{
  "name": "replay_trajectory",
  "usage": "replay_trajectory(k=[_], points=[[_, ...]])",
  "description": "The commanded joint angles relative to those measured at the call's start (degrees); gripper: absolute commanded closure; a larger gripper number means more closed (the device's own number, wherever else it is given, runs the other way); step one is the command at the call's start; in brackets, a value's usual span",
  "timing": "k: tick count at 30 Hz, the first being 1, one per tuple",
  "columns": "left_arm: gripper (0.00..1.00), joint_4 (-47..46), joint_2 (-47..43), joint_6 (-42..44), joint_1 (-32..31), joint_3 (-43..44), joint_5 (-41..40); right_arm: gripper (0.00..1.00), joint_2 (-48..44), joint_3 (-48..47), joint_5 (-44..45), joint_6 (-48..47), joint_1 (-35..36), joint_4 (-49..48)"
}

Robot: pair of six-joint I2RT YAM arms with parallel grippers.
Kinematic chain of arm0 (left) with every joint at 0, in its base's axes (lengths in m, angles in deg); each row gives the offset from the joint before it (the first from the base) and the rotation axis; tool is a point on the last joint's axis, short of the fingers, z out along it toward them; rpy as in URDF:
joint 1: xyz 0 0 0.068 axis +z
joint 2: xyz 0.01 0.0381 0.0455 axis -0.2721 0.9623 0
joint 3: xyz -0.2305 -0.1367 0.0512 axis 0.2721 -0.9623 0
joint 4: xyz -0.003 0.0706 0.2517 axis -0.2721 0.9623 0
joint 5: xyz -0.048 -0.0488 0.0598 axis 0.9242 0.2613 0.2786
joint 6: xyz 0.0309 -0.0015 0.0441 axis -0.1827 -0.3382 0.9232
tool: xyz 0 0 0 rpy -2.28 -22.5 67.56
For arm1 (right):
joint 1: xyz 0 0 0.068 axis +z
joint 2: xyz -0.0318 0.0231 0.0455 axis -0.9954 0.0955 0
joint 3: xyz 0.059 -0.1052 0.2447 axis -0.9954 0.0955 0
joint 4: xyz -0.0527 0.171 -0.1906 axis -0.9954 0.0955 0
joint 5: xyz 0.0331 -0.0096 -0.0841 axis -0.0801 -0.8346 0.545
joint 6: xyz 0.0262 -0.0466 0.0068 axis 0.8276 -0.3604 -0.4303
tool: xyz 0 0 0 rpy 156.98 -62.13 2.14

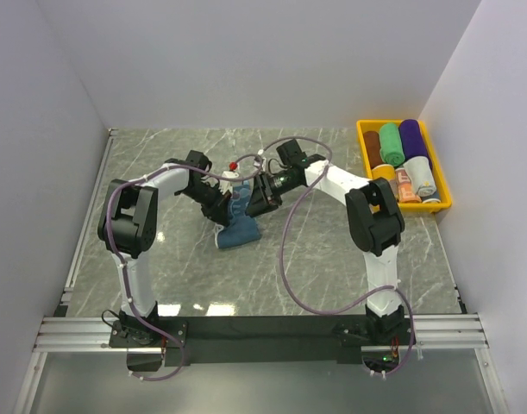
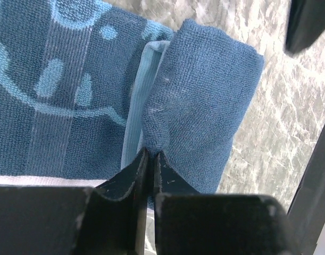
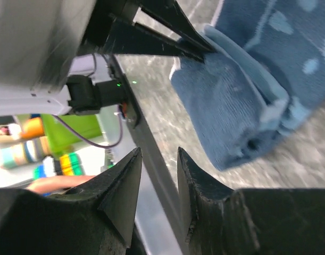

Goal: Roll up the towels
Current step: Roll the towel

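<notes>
A blue towel with a pale blue print (image 1: 237, 226) lies on the marble table, one end partly rolled over. My left gripper (image 1: 222, 207) is shut on the edge of that rolled part (image 2: 205, 101), its tips (image 2: 150, 154) pinching the fold. My right gripper (image 1: 256, 200) hovers just right of the towel, jaws a little apart and empty (image 3: 158, 156). In the right wrist view the rolled end (image 3: 242, 111) sits upper right, with the left gripper's fingers (image 3: 173, 37) pinching it.
A yellow bin (image 1: 361, 138) at the back right holds short rolls: green (image 1: 391, 142), purple (image 1: 411, 138), brown (image 1: 373, 147), orange (image 1: 383, 172), grey-white (image 1: 418, 175). White walls close in the table on three sides. Purple cables loop off both arms.
</notes>
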Motion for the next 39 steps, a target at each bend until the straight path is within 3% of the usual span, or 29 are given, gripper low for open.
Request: replay_trajectory(k=[1, 9, 16, 20, 21, 23, 29, 33, 39], points=[[0.89, -0.5, 0.51, 0.76, 0.21, 2.21, 1.41, 0.59, 2.68, -2.55, -1.95, 5.5, 0.68, -4.61], [0.73, -1.9, -1.16, 0.23, 2.05, -0.34, 0.27, 0.61, 10.94, -4.05, 6.82, 3.05, 2.79, -1.89], [0.57, -1.82, -6.87, 4.09, 7.85, -6.05, -3.33, 0.62, 11.48, -2.2, 13.68, 0.85, 2.97, 0.04], [0.49, -5.04, -14.76, 5.51, 10.06, -9.64, -3.78, 0.64, 11.56, -3.08, 15.88, 0.33, 3.41, 1.18], [0.45, -6.63, -20.53, 5.41, 9.54, -11.05, -3.25, 0.65, 11.3, -3.08, 16.59, 0.41, 3.67, 1.27], [0.41, -13.02, -28.18, 3.67, 7.7, -16.14, -5.34, 0.68, 10.69, -2.12, 17.9, 1.11, 3.58, 0.84], [0.4, -22.54, -36.22, 4.36, -8.56, -28.28, -22.3, 0.82, 10.86, -1.5, 18.88, 2.08, 3.58, 1.27], [0.4, -30.88, -36.85, 4.1, -17.86, -33.47, -29.69, 0.91, 11.39, -0.97, 17.3, 2.87, 3.58, 1.19], [0.4, -37.14, -32.72, 3.04, -24.82, -36.55, -36.99, 0.98, 12.44, -1.14, 15.8, 3.58, 3.58, 0.92]])
